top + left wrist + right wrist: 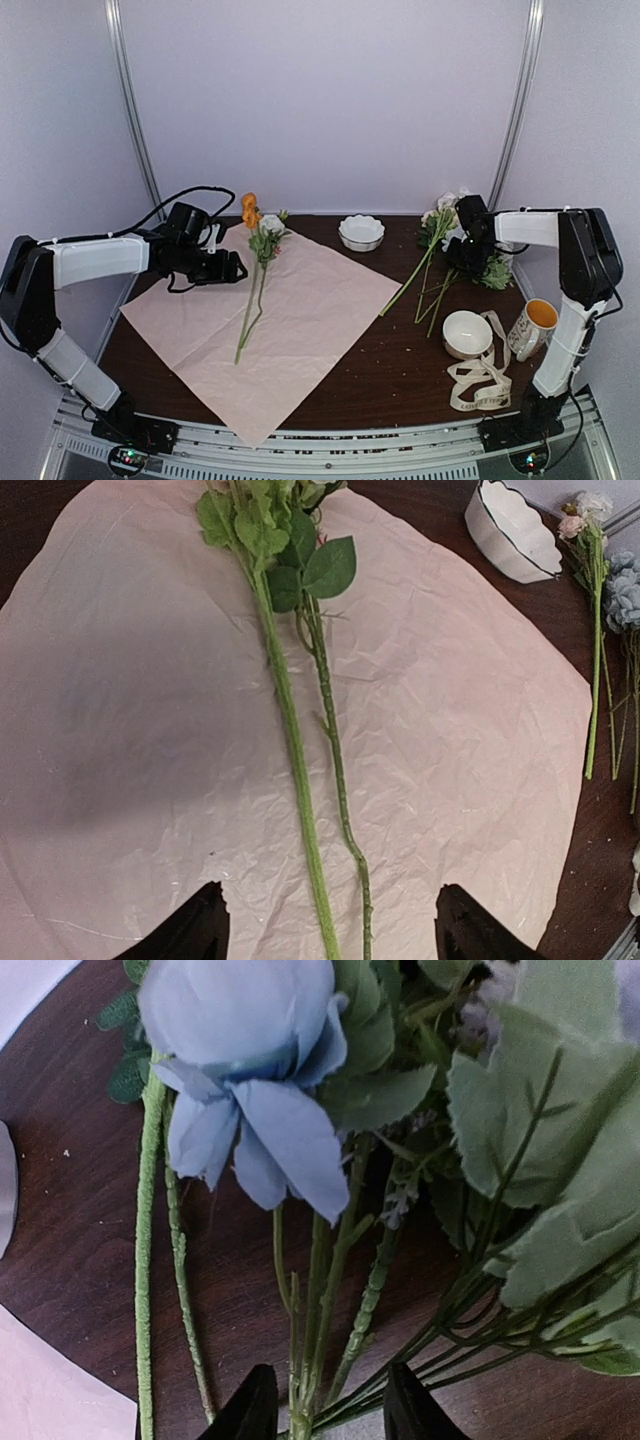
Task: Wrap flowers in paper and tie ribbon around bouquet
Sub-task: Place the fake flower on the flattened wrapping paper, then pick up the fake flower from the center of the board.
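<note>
Top external: pink paper [300, 320] on dark brown table [400, 365], lilac walls [330, 100].

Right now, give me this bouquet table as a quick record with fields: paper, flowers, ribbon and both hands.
paper: pink sheet spread flat on the dark table
flowers on paper: two stems, orange and white blooms, side by side
flowers off paper: blue-bloomed bunch on bare table, far right
left hand: open above the two stems, holding nothing
right hand: jaws apart, straddling the bunch's stems
ribbon: loose heap, near right, untied
extras: scalloped bowl at back; plain bowl and mug at right
</note>
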`<state>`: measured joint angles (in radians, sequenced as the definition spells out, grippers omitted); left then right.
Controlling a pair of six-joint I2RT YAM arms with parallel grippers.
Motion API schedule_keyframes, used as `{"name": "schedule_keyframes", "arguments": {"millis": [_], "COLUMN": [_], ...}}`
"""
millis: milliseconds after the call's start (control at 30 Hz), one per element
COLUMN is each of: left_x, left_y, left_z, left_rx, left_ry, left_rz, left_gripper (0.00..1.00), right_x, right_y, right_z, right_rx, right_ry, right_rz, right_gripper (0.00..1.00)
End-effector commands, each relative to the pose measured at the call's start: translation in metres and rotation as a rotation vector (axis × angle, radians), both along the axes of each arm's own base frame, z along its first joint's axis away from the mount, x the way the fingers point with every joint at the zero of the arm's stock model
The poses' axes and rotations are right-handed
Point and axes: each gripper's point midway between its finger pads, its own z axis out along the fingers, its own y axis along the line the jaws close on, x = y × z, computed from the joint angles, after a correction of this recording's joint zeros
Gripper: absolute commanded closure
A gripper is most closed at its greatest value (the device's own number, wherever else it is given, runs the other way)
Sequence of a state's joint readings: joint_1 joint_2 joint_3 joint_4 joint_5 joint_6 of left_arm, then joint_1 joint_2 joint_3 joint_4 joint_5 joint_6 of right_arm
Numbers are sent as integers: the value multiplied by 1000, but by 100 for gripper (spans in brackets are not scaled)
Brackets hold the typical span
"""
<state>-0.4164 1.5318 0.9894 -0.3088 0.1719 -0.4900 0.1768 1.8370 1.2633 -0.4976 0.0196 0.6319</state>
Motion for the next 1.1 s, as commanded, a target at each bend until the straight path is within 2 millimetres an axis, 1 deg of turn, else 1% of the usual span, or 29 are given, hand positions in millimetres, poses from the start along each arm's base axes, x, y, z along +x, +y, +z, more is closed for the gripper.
{"name": "schedule_keyframes", "arguments": {"millis": [0,100,200,267,367,467,533,667,800,900,1067], "left_x": [5,5,5,6,8,9,9,8,8,9,6], "left_y": [0,-2,-3,-4,-4,-3,-2,-2,-2,-3,0], "left_z": [9,7,6,8,13,15,16,15,19,23,28], "left_rx": [23,20,21,19,23,35,39,49,48,47,53], "left_ry": [-38,-31,-29,-35,-50,-58,-60,-62,-74,-90,-114], "left_rz": [-9,-19,-24,-28,-36,-38,-44,-51,-59,-65,-69], "left_gripper": [26,27,27,28,28,28,28,28,28,28,28], "right_x": [6,8,7,7,5,3,1,-4,-5,-3,-2], "right_y": [8,10,14,18,24,25,24,20,2,-1,-5], "right_z": [-9,-9,-13,-15,-20,-23,-24,-27,-33,-36,-37], "right_rx": [26,22,25,31,40,50,55,33,-61,-82,-92], "right_ry": [25,43,91,134,189,224,236,279,348,376,384], "right_rz": [42,66,102,135,188,212,210,214,173,162,157], "right_gripper": [64,63,58,57,58,63,65,60,59,63,82]}}
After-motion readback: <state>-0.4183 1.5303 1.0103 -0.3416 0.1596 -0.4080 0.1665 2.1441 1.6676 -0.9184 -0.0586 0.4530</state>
